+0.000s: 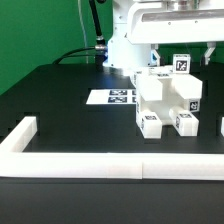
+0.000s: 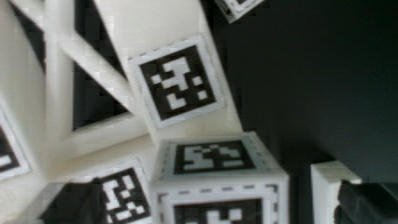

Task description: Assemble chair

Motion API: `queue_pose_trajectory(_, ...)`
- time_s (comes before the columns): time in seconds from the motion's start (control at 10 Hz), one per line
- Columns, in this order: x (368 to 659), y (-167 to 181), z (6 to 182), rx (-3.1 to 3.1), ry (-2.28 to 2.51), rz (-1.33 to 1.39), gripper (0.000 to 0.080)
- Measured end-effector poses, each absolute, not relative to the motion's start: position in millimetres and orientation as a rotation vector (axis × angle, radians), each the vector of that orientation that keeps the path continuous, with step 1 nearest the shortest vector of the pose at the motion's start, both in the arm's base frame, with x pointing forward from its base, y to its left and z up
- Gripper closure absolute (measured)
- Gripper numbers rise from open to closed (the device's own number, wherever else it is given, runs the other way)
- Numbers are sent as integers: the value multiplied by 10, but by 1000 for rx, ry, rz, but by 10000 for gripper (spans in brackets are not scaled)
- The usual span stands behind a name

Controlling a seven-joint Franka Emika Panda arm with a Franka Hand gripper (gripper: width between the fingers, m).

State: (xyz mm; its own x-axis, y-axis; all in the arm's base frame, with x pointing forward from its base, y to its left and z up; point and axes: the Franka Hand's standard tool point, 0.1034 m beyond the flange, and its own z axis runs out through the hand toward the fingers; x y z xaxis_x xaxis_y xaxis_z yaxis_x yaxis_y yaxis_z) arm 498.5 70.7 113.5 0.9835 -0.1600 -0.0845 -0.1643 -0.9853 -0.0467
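The chair parts stand bunched together as a white cluster (image 1: 165, 98) on the black table at the exterior view's right, with black-and-white tags on several faces. One tagged block (image 1: 181, 64) sticks up at the cluster's top. My gripper (image 1: 183, 54) hangs right over it, open, a dark finger on either side. In the wrist view a cross-braced frame (image 2: 71, 95) with a tag (image 2: 178, 80) lies beside a tagged white block (image 2: 214, 160). That block sits between my open gripper (image 2: 217, 205), with a dark gap showing beside one finger (image 2: 365, 200). Nothing is held.
The marker board (image 1: 112, 97) lies flat just to the exterior view's left of the cluster. A long white border wall (image 1: 100, 162) runs along the front, with a short arm (image 1: 20, 133) turning back at its left end. The robot's base (image 1: 125, 45) stands behind.
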Motion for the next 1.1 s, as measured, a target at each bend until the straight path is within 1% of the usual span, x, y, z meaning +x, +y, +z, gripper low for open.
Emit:
queue_pose_trajectory(0.2,4985,702,1135,-3084,53,119,150)
queue_pose_trajectory(0.3,4985,703,1135,-3085,48,119,150)
queue_pose_trajectory(0.4,4985,702,1135,-3084,50,119,280)
queue_pose_trajectory(0.5,4985,702,1135,-3084,50,119,280)
queue_pose_trajectory(0.6,4985,702,1135,-3084,50,119,416)
queue_pose_trajectory(0.7,4985,702,1134,-3084,50,119,515)
queue_pose_trajectory(1.1,4985,702,1134,-3084,90,120,515)
